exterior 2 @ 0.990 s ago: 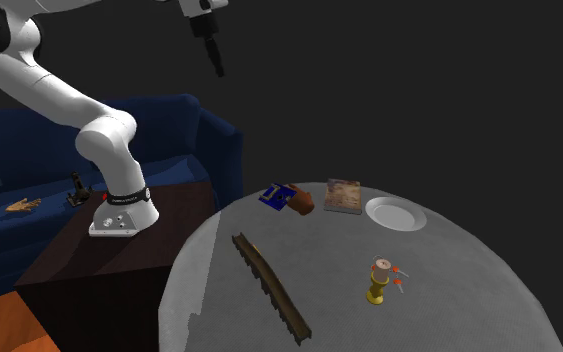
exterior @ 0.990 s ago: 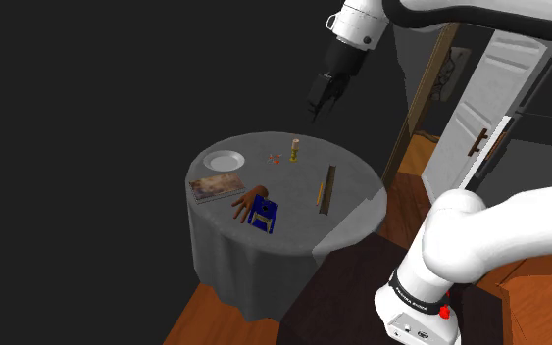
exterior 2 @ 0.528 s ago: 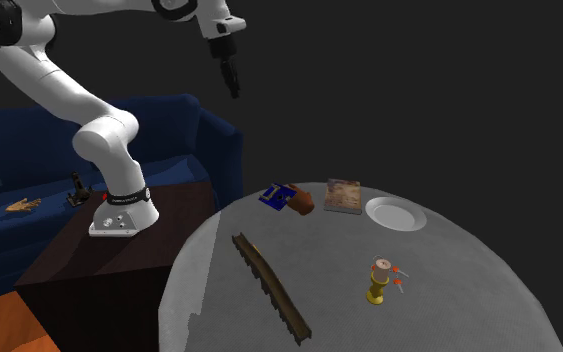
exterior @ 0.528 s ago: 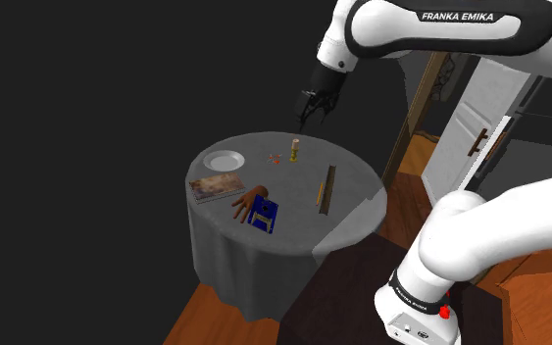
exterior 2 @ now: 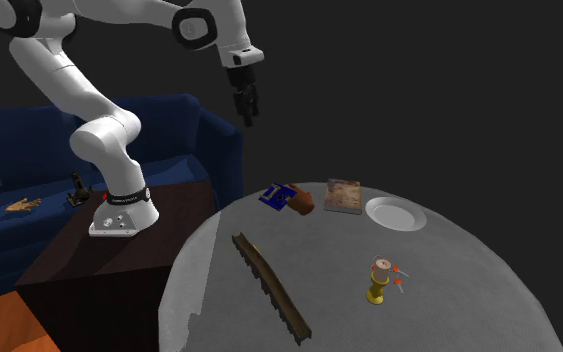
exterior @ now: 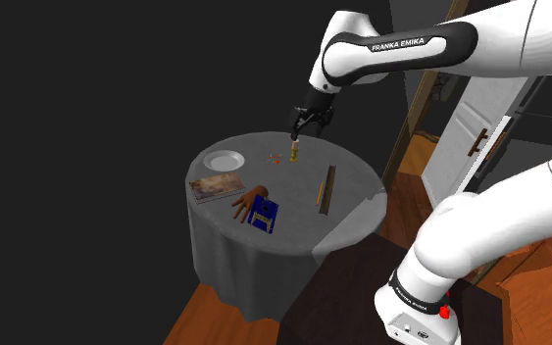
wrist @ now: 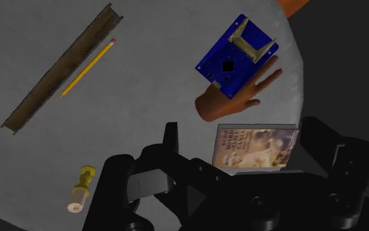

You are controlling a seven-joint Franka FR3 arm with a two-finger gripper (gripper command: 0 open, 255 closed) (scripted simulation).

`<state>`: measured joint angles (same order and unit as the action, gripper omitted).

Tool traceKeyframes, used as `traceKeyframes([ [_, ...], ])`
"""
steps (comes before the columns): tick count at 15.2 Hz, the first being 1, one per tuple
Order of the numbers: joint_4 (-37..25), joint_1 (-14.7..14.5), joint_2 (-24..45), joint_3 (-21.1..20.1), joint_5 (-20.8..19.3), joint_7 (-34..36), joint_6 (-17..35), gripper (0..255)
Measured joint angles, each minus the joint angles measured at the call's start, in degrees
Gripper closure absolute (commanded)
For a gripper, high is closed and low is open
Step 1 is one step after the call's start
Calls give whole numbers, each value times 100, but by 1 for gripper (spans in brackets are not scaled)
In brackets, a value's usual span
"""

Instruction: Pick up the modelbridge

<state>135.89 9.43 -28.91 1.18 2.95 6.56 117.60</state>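
The pincer (exterior: 302, 130) hangs empty, fingers apart, high over the tabletop (exterior: 357, 191), and the long brown model bridge (exterior: 326, 187) lies flat below it toward the stand, lengthwise along that near edge.

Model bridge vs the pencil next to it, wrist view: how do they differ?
The model bridge is dark brown; the pencil is yellow with a pink end. The model bridge is much longer and wider than the pencil. Both lie flat on the grey table, side by side and nearly parallel.
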Motion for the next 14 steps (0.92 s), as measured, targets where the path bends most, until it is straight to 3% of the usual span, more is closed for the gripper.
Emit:
traceKeyframes([
  [14, -125, 808, 1987, 560, -117, 793, 1534, 0],
])
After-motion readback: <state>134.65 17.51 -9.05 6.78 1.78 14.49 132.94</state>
